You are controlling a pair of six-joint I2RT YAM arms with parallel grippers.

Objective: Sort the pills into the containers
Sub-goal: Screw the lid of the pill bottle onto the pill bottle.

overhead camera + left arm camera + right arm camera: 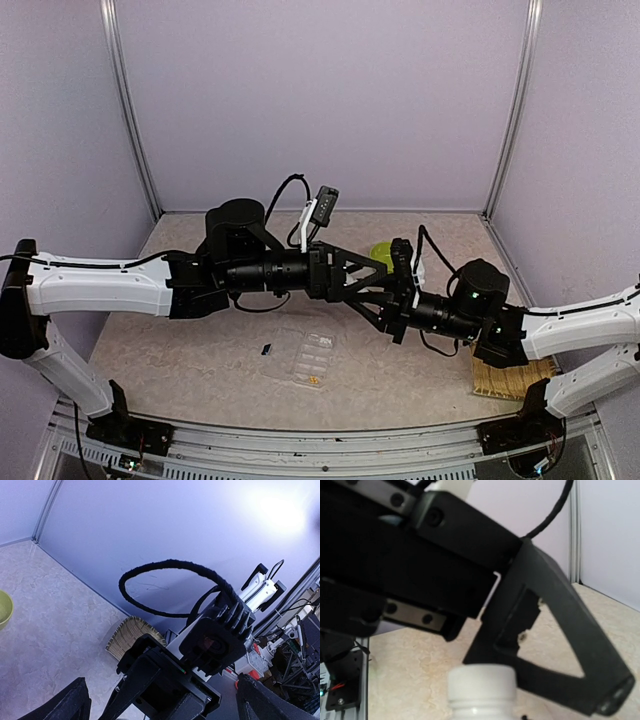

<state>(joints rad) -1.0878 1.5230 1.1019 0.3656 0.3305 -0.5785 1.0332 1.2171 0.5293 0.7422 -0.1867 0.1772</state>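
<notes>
Above pill box (310, 355): right gripper (400, 292) clamped on white bottle (480, 711); left gripper (383, 283) spread wide, empty, beside cap (481, 679). Step, likely: uncapping. Next: left jaws close squarely on cap, twist.

A flat, clear plastic, rectangular pill box (308, 357) lies on the table (180, 360) towards its near edge, set slightly askew. Its row of small compartments shows as pale patches, and it is too small to tell whether the lids are raised. One tiny yellowish-orange pill (315, 379) shows at the box's near end, and one dark blue-black pill (266, 348) lies on the bare table just left of the box, not touching it.
</notes>
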